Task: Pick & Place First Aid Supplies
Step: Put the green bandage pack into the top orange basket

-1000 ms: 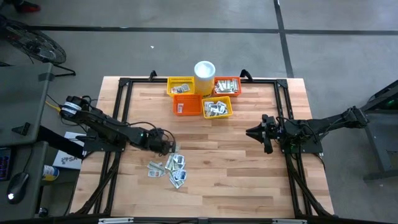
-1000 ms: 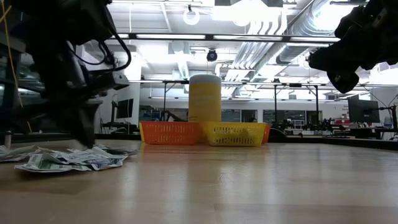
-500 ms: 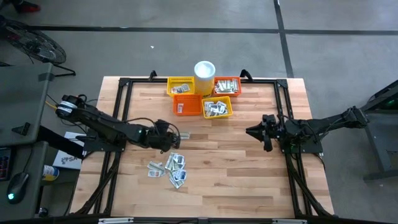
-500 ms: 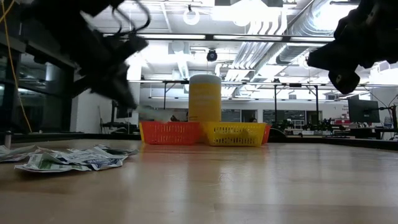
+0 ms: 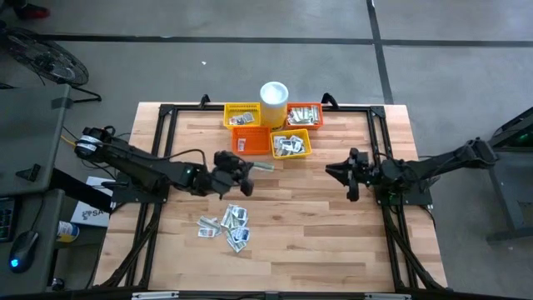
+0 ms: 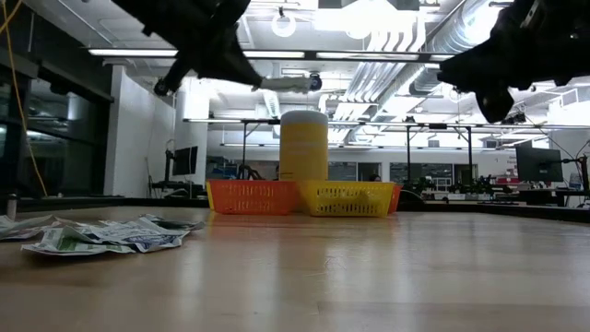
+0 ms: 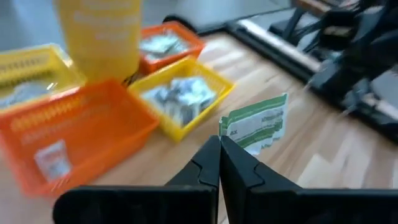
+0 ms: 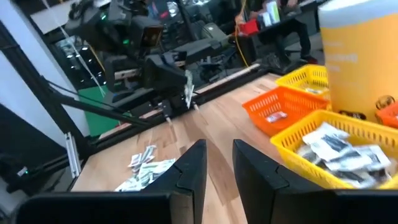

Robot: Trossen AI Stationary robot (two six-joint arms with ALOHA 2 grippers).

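grey floor, bright ceiling lights

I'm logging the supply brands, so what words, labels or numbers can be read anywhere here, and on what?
None can be read.
Held packet in the left gripper: green-and-white print, blurred.
Cup: pale lettering, blurred.
Loose packets on the table: print too small.
Basket packets: unreadable.

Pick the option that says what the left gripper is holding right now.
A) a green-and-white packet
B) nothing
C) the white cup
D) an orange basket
A: the left gripper is shut on a green-and-white packet, lifted above the table and short of the baskets.
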